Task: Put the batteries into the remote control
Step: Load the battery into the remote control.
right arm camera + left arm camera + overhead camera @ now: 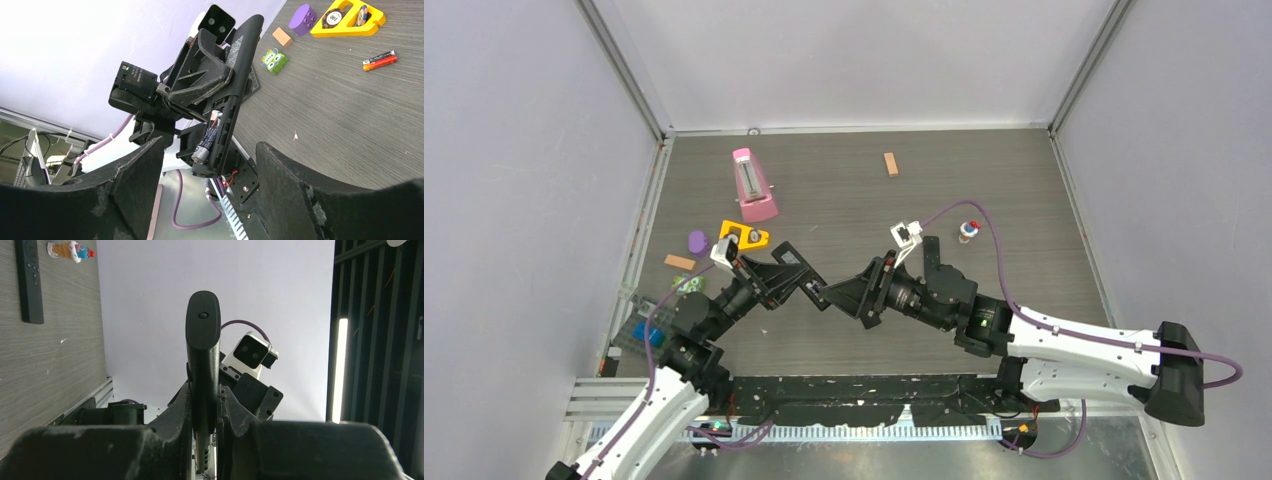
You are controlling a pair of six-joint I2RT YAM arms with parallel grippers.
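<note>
My left gripper (796, 278) (205, 410) is shut on the black remote control (202, 340), holding it above the table and edge-on to its own camera. In the right wrist view the remote (240, 65) shows its open battery compartment with one battery (209, 135) seated in it. Two more red-and-dark batteries (380, 60) lie side by side on the table near the yellow triangle (347, 17). My right gripper (842, 295) (209, 150) is open and empty, its jaws spread just in front of the remote's lower end. A second black bar (29, 280) lies on the table.
A pink upright object (752, 185), a wooden block (890, 164), a small toy figure (967, 232), a purple piece (697, 241), a green toy (690, 285) and a tan block (679, 262) lie around the table. Walls enclose three sides.
</note>
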